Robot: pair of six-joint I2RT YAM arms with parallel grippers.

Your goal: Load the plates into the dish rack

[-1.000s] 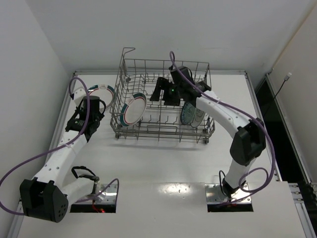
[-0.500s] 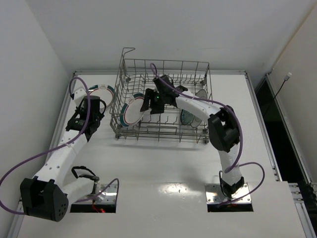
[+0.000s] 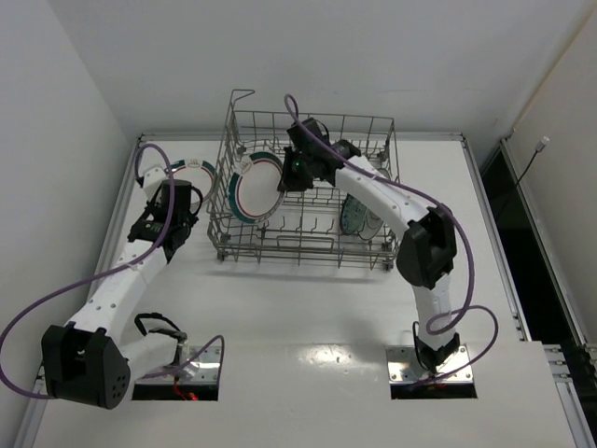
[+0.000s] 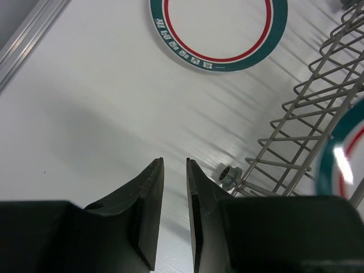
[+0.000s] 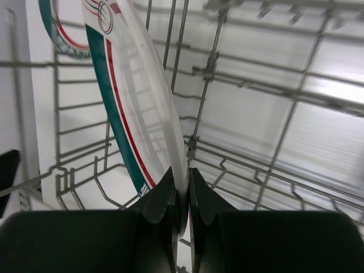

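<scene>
From above, your right fingers (image 3: 297,175) reached into the rack (image 3: 308,245) and pinched a ringed plate (image 3: 256,187) standing on edge at its left end. Two more plates (image 3: 359,215), I think, leaned at the right end, though the wires blurred them. Your left fingers (image 3: 182,191) hung over the bench (image 3: 308,299), near a second ringed plate (image 3: 198,169) lying flat outside the rack.

The left wrist view showed those fingers a narrow slit apart, holding nothing.

The right wrist view showed your fingers closed tight on the upright plate's rim.
</scene>
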